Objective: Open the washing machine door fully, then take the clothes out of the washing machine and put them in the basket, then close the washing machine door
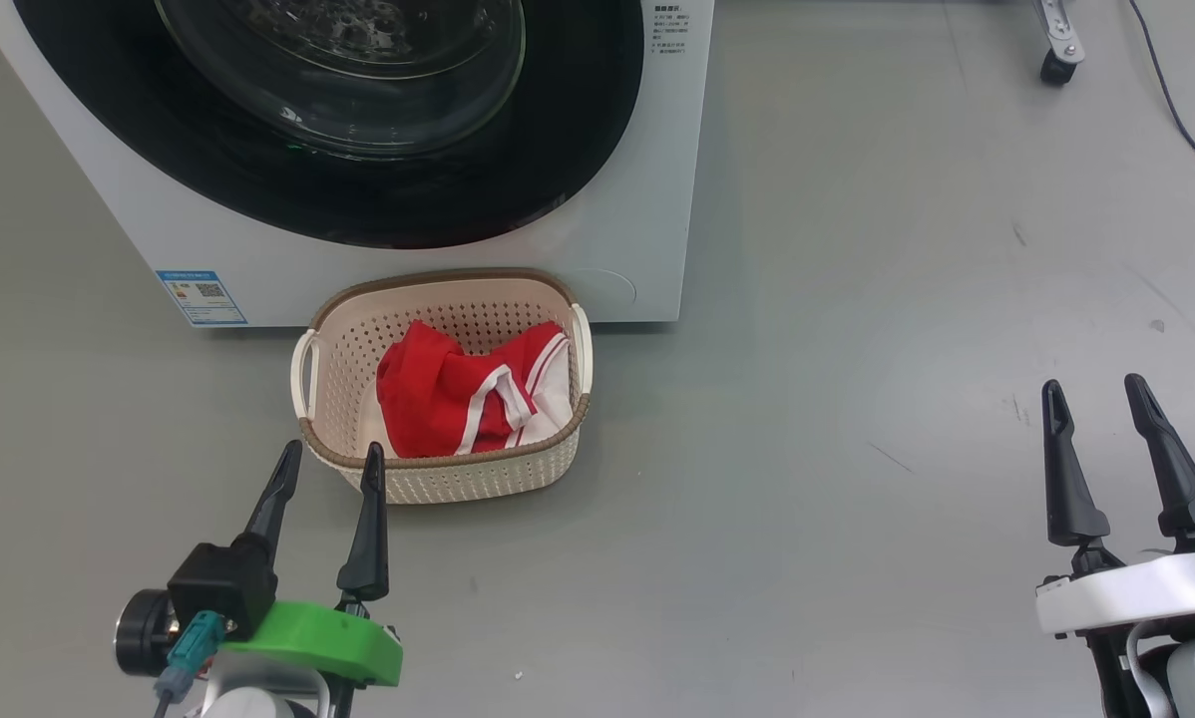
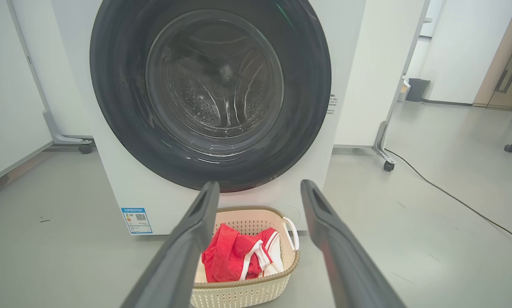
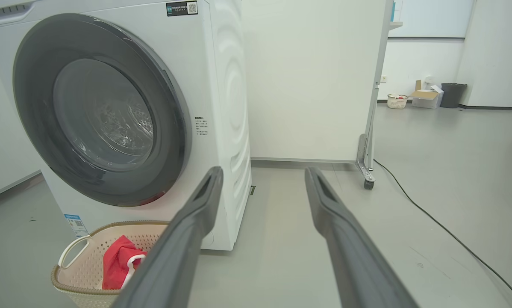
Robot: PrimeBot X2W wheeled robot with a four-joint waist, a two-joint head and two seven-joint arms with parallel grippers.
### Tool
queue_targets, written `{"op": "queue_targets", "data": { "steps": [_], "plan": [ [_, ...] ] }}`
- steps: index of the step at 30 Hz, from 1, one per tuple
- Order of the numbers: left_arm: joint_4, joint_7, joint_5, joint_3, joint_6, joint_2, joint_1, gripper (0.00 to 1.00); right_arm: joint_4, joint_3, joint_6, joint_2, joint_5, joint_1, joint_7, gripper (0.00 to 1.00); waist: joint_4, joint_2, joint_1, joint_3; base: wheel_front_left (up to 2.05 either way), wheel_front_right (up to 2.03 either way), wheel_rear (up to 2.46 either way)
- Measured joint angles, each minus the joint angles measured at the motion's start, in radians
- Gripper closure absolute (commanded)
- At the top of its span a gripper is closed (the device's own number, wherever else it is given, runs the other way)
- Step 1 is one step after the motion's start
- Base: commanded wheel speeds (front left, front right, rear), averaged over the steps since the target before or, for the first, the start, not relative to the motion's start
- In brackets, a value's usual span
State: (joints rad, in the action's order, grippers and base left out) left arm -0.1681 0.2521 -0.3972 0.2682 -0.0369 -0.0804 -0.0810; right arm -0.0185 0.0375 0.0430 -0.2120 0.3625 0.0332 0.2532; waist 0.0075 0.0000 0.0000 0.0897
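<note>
The washing machine (image 1: 637,199) stands with the washing machine door (image 1: 578,120) lying shut against its front. Whether the catch has taken hold cannot be told. The basket (image 1: 478,477) sits on the floor directly in front of the washing machine, its far rim close under the door. The clothes (image 1: 438,399) are heaped inside it, red with white trim. Seen through the glass in the left wrist view, the drum shows bare steel and nothing red.

The left gripper (image 1: 332,449) hangs in front of the washing machine on the near side of the basket, fingers spread and empty. One fingertip overlaps the basket's rim in the head view, and whether it touches cannot be told. The right gripper (image 1: 1094,384) is well off to the right of the washing machine, also spread wide and holding nothing.

The task looks finished, so the risks are small ones. If the door was only pushed to, it may drift open again. A forward move of the left arm would shove the light basket against the washing machine or tip it, spilling the clothes. A garment low in the drum could be hidden below the glass. A cable (image 1: 1186,120) trails across the floor to the right of the washing machine and could snag a wheel if the robot rolls that way.
</note>
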Motion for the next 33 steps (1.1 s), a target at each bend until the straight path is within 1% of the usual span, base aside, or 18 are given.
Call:
{"op": "queue_targets", "data": {
  "steps": [3, 8, 9, 14, 18, 22, 29, 33],
  "plan": [
    [-0.003, 0.000, 0.000, -0.003, 0.004, 0.001, 0.000, 0.00, 0.000, -0.005, 0.008, 0.006, -0.005, 0.001, 0.000, 0.00, 0.000, 0.0000, 0.0000, 0.000, 0.00, 0.00, 0.00],
    [-0.003, 0.000, -0.003, -0.004, 0.006, 0.002, 0.000, 0.00, -0.003, -0.009, 0.009, 0.011, -0.007, 0.005, 0.000, 0.00, 0.000, 0.0000, 0.0000, 0.001, 0.00, 0.00, 0.00],
    [-0.002, 0.000, -0.004, -0.007, 0.007, 0.003, 0.000, 1.00, -0.005, -0.012, 0.012, 0.011, -0.011, 0.010, 0.000, 1.00, 0.001, 0.0000, 0.0000, 0.001, 0.00, 0.00, 0.00],
    [-0.043, -0.004, -0.005, -0.002, 0.007, 0.009, 0.019, 1.00, -0.046, -0.002, 0.016, 0.042, -0.010, 0.030, -0.001, 1.00, 0.001, 0.0000, 0.0000, 0.001, 0.00, 0.00, 0.00],
    [-0.045, -0.005, -0.027, -0.004, 0.007, 0.010, 0.029, 1.00, -0.053, -0.001, 0.017, 0.048, 0.014, 0.035, -0.001, 1.00, 0.000, 0.0000, 0.0000, 0.000, 0.00, 0.00, 0.00],
    [-0.045, -0.015, -0.077, -0.009, 0.016, 0.012, 0.029, 1.00, -0.055, -0.001, 0.017, 0.052, 0.057, 0.035, -0.012, 1.00, 0.000, 0.0000, 0.0000, -0.006, 0.00, 0.00, 0.00],
    [-0.044, -0.040, -0.189, -0.031, 0.026, 0.013, 0.029, 1.00, -0.064, -0.007, 0.018, 0.060, 0.172, 0.035, -0.036, 1.00, -0.001, 0.0000, 0.0000, -0.012, 0.00, 0.00, 0.00],
    [-0.044, -0.052, -0.231, -0.043, 0.031, 0.016, 0.029, 1.00, -0.070, -0.015, 0.021, 0.064, 0.226, 0.035, -0.050, 1.00, -0.001, 0.0000, 0.0000, -0.016, 0.00, 0.00, 0.00]
  ]
}}
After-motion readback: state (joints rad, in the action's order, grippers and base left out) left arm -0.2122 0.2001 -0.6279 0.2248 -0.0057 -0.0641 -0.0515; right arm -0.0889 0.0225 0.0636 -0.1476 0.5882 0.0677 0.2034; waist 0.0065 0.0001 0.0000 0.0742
